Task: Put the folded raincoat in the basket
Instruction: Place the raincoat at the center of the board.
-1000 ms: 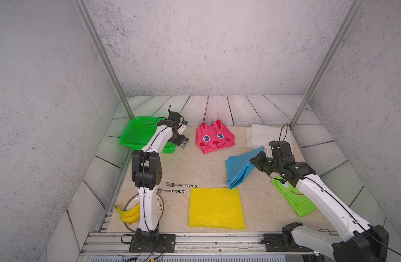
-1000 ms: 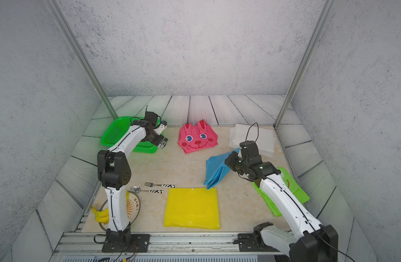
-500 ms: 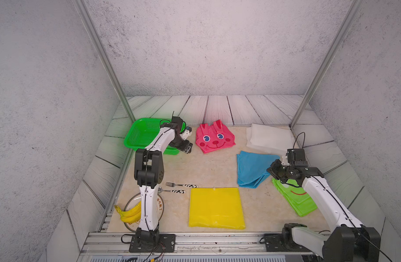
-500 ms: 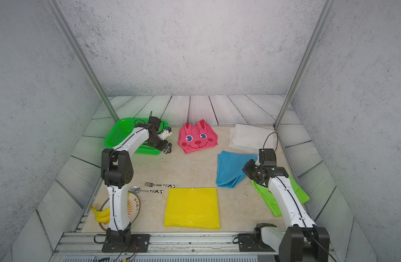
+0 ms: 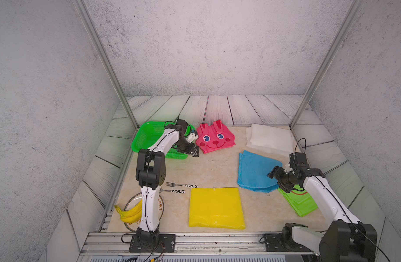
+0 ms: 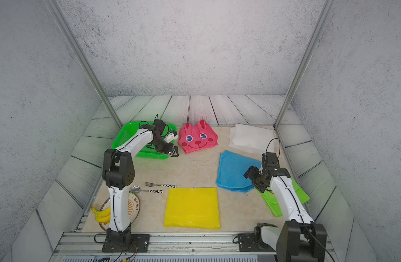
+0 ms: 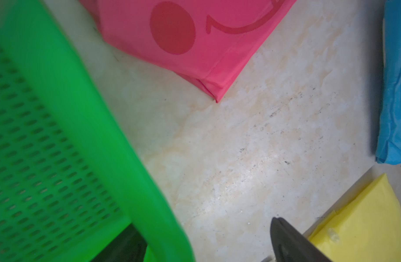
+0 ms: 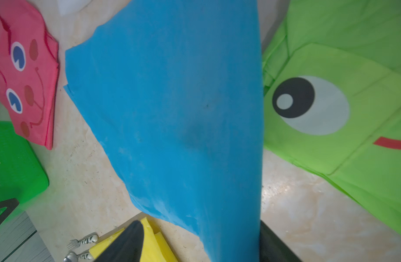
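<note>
The left end effector (image 5: 193, 151) is gaping, released, astride the basket (image 5: 142, 138) rim, the right end effector (image 5: 279, 180) likewise over the blue raincoat (image 5: 254, 170).

Our left arm (image 5: 165, 142) reaches up to the centre left of both top views, left gripper (image 5: 195, 151) angled down with its jaws spread wide. Our right arm (image 5: 324, 195) bends low at the right, right gripper (image 5: 278, 180) likewise parted.

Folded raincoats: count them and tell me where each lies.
5. Pink bunny raincoat beside the basket; white raincoat far right; blue raincoat in front of it; yellow raincoat front centre; lime-green frog raincoat partly behind the right arm. No others visible.
</note>
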`<act>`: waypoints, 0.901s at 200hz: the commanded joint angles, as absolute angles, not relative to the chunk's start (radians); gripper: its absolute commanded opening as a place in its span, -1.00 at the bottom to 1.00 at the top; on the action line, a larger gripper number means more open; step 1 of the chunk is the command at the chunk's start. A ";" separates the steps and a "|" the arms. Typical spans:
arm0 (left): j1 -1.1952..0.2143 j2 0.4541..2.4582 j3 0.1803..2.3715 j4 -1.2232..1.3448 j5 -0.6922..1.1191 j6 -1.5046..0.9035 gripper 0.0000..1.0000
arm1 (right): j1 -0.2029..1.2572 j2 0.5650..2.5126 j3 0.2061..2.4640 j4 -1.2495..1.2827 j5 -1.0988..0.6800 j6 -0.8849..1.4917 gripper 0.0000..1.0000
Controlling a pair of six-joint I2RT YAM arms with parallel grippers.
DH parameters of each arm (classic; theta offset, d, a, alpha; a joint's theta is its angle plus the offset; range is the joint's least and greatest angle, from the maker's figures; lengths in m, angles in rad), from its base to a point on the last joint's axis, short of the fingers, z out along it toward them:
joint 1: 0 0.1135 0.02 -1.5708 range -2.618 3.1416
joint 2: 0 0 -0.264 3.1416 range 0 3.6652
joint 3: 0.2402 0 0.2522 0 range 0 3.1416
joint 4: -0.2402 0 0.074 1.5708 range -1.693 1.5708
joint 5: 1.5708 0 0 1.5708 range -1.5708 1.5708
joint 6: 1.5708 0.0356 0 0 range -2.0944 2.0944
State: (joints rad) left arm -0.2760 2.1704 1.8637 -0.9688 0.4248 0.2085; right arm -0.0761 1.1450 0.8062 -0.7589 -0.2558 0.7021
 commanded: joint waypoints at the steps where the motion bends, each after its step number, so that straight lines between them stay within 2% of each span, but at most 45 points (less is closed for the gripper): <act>1: -0.326 2.128 1.823 -1.006 0.499 0.195 0.79 | -0.080 1.085 0.815 -0.878 -0.144 0.705 0.61; 36: -0.368 2.103 1.795 -1.005 0.520 0.199 0.79 | -0.078 0.973 0.817 -0.977 -0.054 0.782 0.72; 70: -0.388 2.088 1.796 -1.022 0.552 0.201 0.81 | -0.075 0.882 0.735 -0.882 -0.239 0.935 0.82; 100: -0.399 2.076 1.795 -1.042 0.563 0.208 0.81 | -0.002 0.848 0.582 -0.583 -0.409 1.179 0.82; 149: -0.400 2.038 1.732 -1.044 0.580 0.221 0.81 | 0.221 0.955 0.546 -0.363 -0.275 1.388 0.84; 180: -0.400 2.022 1.695 -1.051 0.582 0.241 0.81 | 0.304 1.046 0.500 -0.208 -0.179 1.531 0.85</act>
State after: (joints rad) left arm -0.3912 2.0556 1.7256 -1.0145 0.5541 0.2127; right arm 0.2619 0.9947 0.5373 -0.3687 -0.2798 1.3697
